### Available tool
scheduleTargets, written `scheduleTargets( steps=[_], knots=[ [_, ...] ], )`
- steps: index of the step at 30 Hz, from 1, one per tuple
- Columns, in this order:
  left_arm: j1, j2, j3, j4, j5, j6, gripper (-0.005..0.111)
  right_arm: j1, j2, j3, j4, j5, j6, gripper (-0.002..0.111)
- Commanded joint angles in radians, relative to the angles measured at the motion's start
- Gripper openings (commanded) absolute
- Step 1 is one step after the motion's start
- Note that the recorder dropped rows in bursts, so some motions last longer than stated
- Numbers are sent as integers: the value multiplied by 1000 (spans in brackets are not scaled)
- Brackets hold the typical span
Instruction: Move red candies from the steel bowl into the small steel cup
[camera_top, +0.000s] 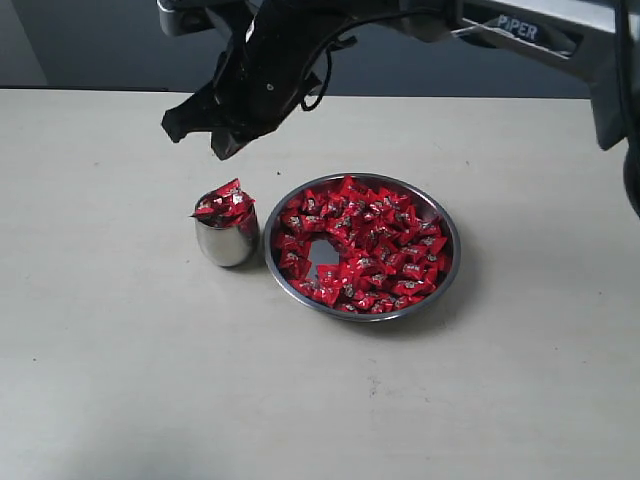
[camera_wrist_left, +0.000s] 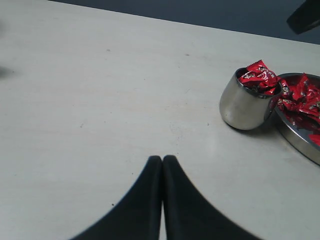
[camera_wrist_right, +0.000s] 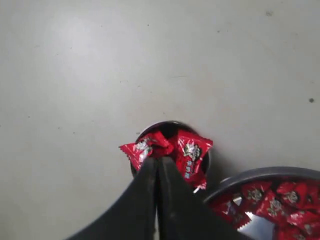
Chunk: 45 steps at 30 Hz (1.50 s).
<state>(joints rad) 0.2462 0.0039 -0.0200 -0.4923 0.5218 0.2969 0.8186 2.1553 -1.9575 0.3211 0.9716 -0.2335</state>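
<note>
Closure of the jaws is seen on the right gripper: the two dark fingers are pressed together and nothing is held between them. They are poised directly over the small steel cup, clear of it and not touching the heap inside. The cup is filled past its rim with red candies, and several wrappers are seen jutting out over the edge. Just beside the cup, nearly touching it, the steel bowl is set on the worktop. It is crowded with candies around a small bare patch of steel near its middle. Further off, the left gripper is held well above bare worktop, its jaws likewise shut on nothing, with cup and bowl to one side of it.

With empty jaws over a loaded cup, the step in hand is judged to be the withdrawal of the right gripper after the last delivery. For the next move, the right gripper must be drawn back away from the cup and bowl, with no candy taken. Because the cup is heaped, any further candy needs to be lowered close to the pile and let go gently, or it is likely to slide off onto the worktop.
</note>
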Motion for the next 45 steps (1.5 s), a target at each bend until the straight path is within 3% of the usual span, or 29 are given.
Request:
scheduleTargets(
  steps=[1,10,29,45],
  knots=[
    [2,-4,2,-1,-7,-2,0,-2,-68,-10,-94,70,72,-1],
    [2,-4,2,-1,-7,-2,0,-2,-391,328,-240,-26,208,-1],
    [2,-4,2,-1,-7,-2,0,-2,-1063,1000,-478,-411,208,-1],
    [2,-4,2,-1,-7,-2,0,-2,-1163,1045,-309,-322,208,-1]
  ],
)
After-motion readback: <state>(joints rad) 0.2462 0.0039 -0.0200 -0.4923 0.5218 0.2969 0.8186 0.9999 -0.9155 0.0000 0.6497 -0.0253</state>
